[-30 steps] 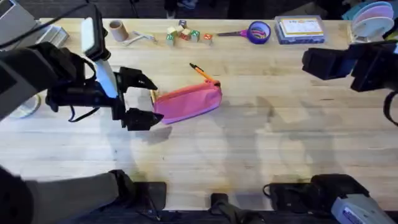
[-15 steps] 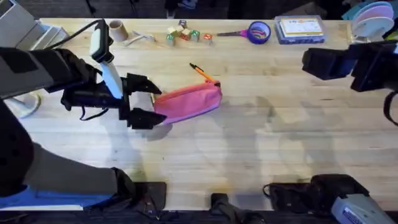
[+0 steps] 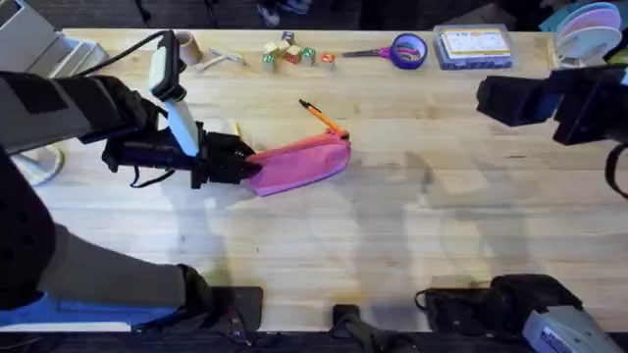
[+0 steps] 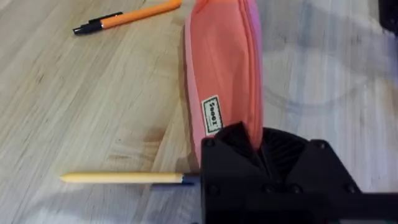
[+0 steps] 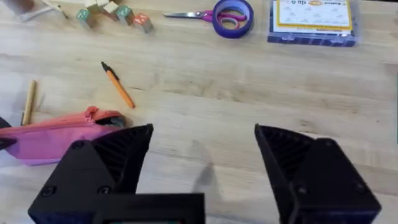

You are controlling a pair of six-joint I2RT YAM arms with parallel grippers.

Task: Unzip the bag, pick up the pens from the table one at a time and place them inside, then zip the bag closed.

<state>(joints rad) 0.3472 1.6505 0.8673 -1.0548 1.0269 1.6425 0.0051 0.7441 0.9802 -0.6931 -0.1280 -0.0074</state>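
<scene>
Pale plank table (image 3: 412,226) carries the bag (image 3: 299,162), left claw (image 3: 243,165) pinching its nine-o'clock end. Right claw (image 5: 202,168) hangs spread (orange pen (image 3: 322,116) lies at the bag's twelve o'clock).

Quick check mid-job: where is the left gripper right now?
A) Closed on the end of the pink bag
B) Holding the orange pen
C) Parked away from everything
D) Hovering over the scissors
A: the left gripper is closed on the near end of the bag, while the orange pen lies free on the table.
</scene>
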